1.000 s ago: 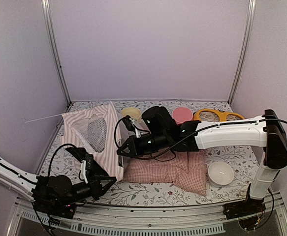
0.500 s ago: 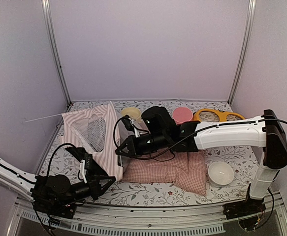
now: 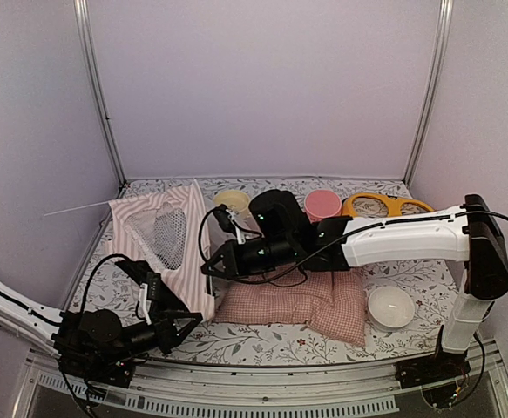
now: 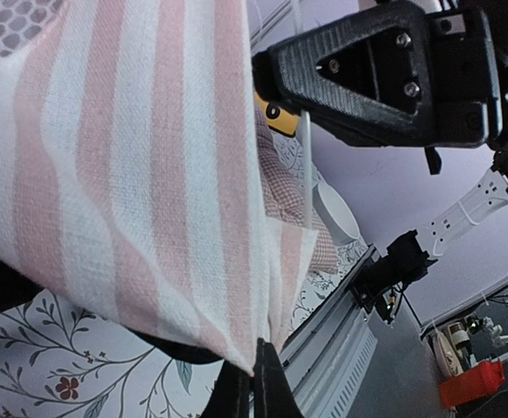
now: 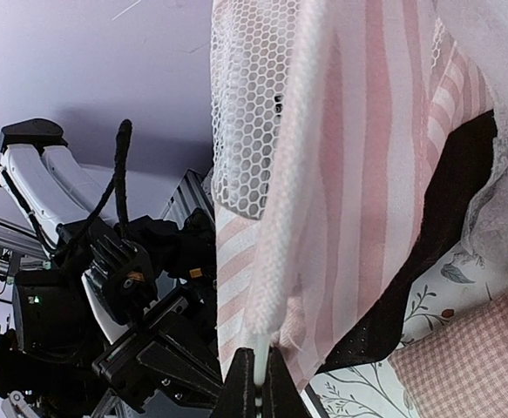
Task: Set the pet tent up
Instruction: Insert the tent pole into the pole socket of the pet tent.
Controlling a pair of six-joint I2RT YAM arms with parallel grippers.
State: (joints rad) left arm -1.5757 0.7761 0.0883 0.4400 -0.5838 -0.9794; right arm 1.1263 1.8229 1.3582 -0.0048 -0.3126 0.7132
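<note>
The pet tent (image 3: 162,239), pink-and-white striped with a mesh window (image 3: 171,231), lies slumped at the left of the table. My left gripper (image 3: 188,324) sits low near the front edge, shut on the tent's bottom fabric corner; the left wrist view shows the striped cloth (image 4: 132,174) pinched between the gripper (image 4: 255,373) tips. My right gripper (image 3: 210,268) reaches across from the right to the tent's right edge. In the right wrist view it (image 5: 258,370) is shut on a thin white pole (image 5: 260,353) that comes out of a fabric sleeve on the tent (image 5: 367,174).
A pink checked cushion (image 3: 310,305) lies under the right arm. A white bowl (image 3: 390,306) stands at the right. A cream bowl (image 3: 232,201), a pink dish (image 3: 322,204) and a yellow item (image 3: 384,205) line the back. Another pole end (image 3: 75,209) pokes past the left frame.
My right gripper has shifted slightly left with the pole, and the tent's fabric has moved a little with it. The left gripper keeps its hold and has barely moved.
</note>
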